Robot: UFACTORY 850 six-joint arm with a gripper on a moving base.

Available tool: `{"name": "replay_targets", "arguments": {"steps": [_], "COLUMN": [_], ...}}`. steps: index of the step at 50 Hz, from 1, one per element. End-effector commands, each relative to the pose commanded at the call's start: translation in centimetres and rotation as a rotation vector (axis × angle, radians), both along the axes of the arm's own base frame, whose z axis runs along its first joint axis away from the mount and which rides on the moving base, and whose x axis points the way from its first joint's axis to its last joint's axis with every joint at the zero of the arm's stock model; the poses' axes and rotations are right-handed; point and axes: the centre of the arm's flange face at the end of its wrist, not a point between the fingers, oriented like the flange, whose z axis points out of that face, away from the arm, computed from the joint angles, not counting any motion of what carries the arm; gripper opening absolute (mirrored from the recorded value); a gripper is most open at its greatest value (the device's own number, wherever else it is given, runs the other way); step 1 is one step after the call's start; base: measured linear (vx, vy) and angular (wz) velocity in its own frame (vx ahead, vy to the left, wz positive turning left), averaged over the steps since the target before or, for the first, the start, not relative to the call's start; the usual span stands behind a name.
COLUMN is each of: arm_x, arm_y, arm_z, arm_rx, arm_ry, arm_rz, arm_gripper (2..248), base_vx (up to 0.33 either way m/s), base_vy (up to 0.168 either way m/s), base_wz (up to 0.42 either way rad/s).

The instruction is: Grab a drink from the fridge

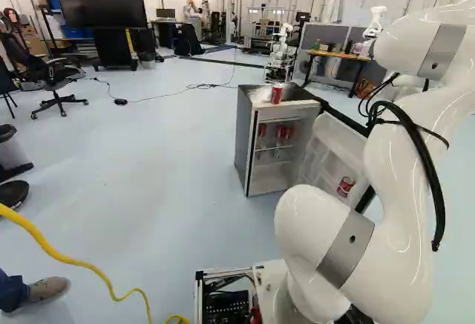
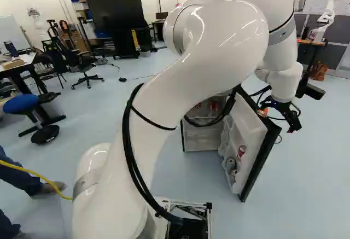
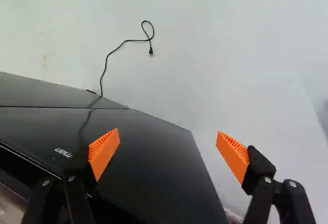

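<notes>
Red can stands upright atop fridge; claw open (fingers well apart), near the open door.

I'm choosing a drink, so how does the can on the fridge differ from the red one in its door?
The upper can stands upright; the lower can looks tilted. The upper can is out on top, while the lower can sits in the fridge door. Both are red.
</notes>
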Motion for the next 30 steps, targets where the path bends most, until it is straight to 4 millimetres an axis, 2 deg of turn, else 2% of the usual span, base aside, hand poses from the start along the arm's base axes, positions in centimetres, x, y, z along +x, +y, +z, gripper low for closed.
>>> {"name": "replay_targets", "arguments": {"steps": [30], "arm_x": [-0.41], "arm_y": [0.69], "arm_z": [-0.48], "arm_rx": [0.09], "arm_ry": [0.054], "arm_rz": [0.008], "arm_gripper": [247], "base_vx": [0.0], "base_vy": [0.0], "base_wz": [0.0]}}
